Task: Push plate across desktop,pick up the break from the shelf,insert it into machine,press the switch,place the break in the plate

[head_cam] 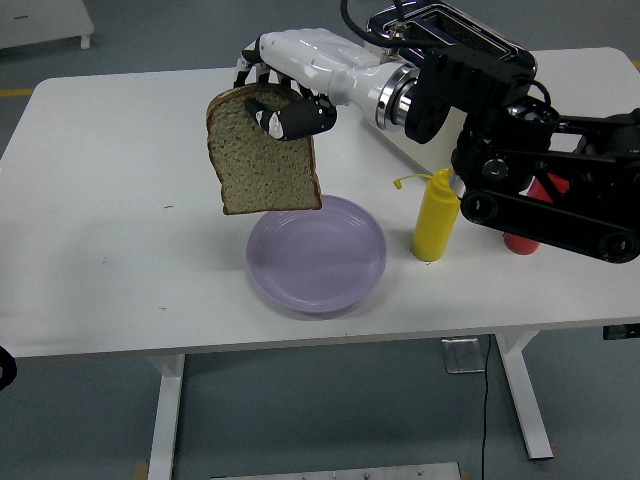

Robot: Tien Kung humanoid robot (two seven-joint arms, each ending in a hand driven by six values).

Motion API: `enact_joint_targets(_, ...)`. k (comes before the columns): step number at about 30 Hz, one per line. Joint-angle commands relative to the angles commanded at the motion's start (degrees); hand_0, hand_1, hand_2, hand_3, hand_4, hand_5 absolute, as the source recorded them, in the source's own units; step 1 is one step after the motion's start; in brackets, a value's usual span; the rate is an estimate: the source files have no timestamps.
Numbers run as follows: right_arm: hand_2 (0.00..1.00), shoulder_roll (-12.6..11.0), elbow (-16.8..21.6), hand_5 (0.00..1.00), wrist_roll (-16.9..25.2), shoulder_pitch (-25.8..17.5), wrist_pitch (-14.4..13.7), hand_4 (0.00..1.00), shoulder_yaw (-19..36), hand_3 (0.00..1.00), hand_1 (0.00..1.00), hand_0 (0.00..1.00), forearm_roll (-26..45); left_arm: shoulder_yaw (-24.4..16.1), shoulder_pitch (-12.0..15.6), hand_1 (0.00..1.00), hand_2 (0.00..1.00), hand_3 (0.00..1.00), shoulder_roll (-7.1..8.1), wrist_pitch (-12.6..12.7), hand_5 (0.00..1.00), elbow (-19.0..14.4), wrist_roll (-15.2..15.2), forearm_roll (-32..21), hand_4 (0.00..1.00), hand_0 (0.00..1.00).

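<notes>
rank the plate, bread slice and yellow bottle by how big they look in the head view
1. purple plate
2. bread slice, though it hangs nearer the camera in the right hand, so it may look oversized
3. yellow bottle

The bread [262,155] hangs above the plate's [316,285] back left edge; two bottles [436,216] stand right of the plate
</notes>
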Motion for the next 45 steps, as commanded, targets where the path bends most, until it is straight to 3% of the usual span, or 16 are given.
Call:
enact_joint_targets(12,0.431,1.89,-4.53,0.122,0.80,-2.87,-0.93,0.359,-6.08,0.525,0.336,0.248,1.33,0.11,-0.12,0.869,0.927,0.800,-0.09,0.01,0.998,-0.01,-0.01,0.01,0.634,0.824)
enact_joint_targets(27,0.432,3.44,-9.94,0.125,1.47,-4.60,-1.78,0.357,-6.51,0.524,0.336,0.245,1.42,0.03,-0.59,0.869,0.927,0.799,-0.21,-0.01,0.998,-0.04,0.03,0.05,0.634,0.825)
enact_joint_targets(45,0.489,3.59,-12.75,0.139,1.67,-5.47,-0.69,0.404,-7.35,0.549,0.415,0.300,1.69,-0.14,-0.69,0.869,0.927,0.799,-0.30,0.03,0.998,-0.08,0.02,0.02,0.633,0.825)
